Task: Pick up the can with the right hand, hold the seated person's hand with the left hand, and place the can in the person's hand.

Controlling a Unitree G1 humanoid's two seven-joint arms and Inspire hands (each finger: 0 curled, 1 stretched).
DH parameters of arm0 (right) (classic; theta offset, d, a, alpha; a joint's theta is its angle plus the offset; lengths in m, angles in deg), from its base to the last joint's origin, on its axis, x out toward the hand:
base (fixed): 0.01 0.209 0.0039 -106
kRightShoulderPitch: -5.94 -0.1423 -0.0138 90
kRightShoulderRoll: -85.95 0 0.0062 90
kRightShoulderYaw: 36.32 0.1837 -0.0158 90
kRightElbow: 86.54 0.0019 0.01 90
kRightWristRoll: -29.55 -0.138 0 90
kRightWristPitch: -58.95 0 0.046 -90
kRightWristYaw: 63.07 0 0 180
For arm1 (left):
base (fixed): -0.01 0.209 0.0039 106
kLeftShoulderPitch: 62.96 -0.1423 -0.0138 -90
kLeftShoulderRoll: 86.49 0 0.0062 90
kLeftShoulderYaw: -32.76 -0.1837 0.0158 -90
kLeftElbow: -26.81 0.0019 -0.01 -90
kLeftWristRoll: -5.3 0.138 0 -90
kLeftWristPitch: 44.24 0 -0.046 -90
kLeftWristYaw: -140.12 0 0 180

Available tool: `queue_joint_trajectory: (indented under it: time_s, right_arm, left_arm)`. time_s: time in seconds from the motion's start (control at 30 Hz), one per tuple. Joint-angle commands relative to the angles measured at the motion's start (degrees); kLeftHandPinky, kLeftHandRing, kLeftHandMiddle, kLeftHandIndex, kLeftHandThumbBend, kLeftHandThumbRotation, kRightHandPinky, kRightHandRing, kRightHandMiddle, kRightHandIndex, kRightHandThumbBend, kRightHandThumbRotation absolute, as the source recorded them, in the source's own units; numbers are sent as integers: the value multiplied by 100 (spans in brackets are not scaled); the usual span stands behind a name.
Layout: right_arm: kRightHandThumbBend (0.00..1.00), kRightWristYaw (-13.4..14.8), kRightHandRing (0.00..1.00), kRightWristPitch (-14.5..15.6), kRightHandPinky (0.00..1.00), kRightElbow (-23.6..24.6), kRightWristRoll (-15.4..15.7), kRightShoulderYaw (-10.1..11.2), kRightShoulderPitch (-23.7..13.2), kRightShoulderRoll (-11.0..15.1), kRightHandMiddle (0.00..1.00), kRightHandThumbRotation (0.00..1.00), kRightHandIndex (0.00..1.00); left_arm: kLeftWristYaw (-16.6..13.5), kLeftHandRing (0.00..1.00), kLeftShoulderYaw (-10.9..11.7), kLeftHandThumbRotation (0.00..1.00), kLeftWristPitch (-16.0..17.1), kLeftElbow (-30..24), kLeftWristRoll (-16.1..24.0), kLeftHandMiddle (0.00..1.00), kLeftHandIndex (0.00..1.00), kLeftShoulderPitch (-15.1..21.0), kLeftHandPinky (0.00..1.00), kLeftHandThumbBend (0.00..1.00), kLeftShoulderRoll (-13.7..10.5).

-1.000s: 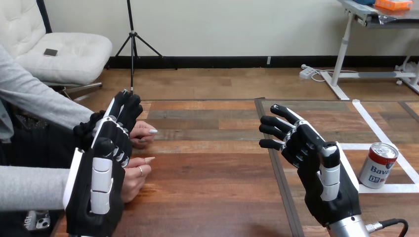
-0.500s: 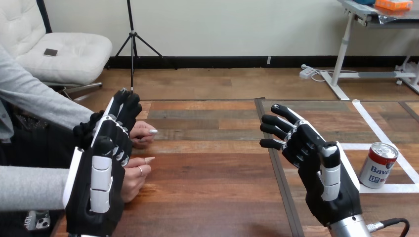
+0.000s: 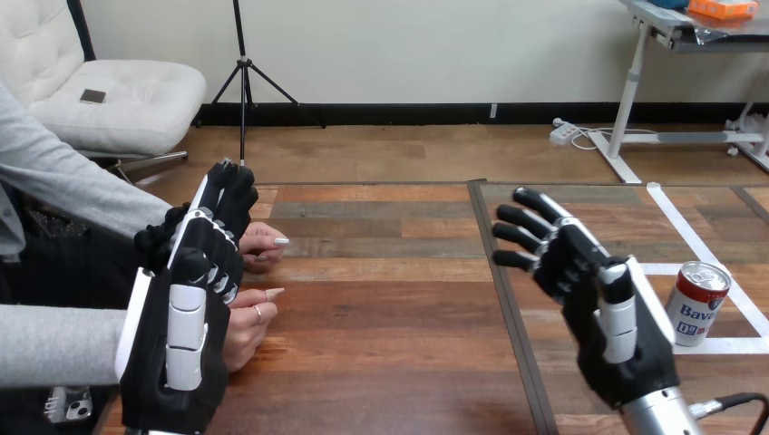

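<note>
A red, white and silver can (image 3: 695,302) stands upright at the table's right, inside a white tape square. My right hand (image 3: 609,322) is raised left of the can, open with fingers spread, a small gap apart from it. My left hand (image 3: 186,313) is up at the left, fingers straight, in front of the person's two hands. The person's nearer hand (image 3: 249,322) rests on the table just right of my left hand; the farther hand (image 3: 263,243) lies beyond it. I cannot tell whether my left hand touches either one.
White tape lines (image 3: 689,231) mark a square on the table's right part. A dark seam (image 3: 508,299) runs down the table between its two halves. The person's grey sleeves (image 3: 54,349) come in from the left edge.
My right hand has shifted to the right, closer to the can. The left hand, the person's hands and the can have stayed put.
</note>
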Motion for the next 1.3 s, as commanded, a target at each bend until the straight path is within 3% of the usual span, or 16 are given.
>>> queue_joint_trajectory:
  time_s: [0.0, 0.2, 0.5, 1.27]
  right_arm:
    - [100, 43, 87, -181, 79, -163, -40, 197, -554, 167, 87, 100, 89]
    - [100, 88, 88, -23, 81, -290, -62, 312, -695, 321, 88, 100, 90]
    - [100, 92, 88, -22, 81, -609, -146, 512, -930, 483, 87, 100, 89]
    - [100, 279, 91, -263, 87, -1564, -34, 964, -1469, 838, 89, 100, 91]
  left_arm:
    - [30, 96, 49, 99, 138, -193, -35, 95, 96, 178, 100, 62, 64]
    - [50, 95, 67, 99, 219, -152, -26, 94, 95, 196, 100, 62, 62]
    - [-47, 94, 74, 99, 191, -231, 20, 93, 95, 126, 100, 62, 84]
    - [-67, 95, 46, 99, 178, -201, 3, 94, 95, 128, 100, 61, 106]
